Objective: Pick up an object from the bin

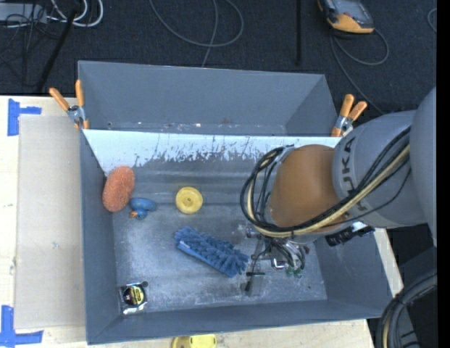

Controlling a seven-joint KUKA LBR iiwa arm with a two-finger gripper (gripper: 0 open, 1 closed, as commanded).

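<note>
Toward the front-right corner of the bin (210, 78), the gripper (251, 281) hangs low over the floor, under the arm's bulky orange-brown wrist cover (301, 187) and its loops of black cable; how far open it is cannot be told, nor whether it has hold of anything. Just beside it, touching or nearly so, lies the right end of a blue bristle brush (208, 250), set slantwise across the middle of the floor; this is the thing nearest the tool. Well apart, toward the back-left, sit three more things in a loose row: a rust-orange oval sponge (118, 188) against the left wall; a small blue toy (141, 207) just beside it; a round yellow piece (188, 200) nearer the middle. In the front-left corner rests a black and yellow tape measure (133, 294). The bin's floor is grey metal, scuffed and speckled pale; streaks run down its back wall. Beyond the bin the ground is black, strewn with cables; an orange and black device (346, 13) lies there.
</note>
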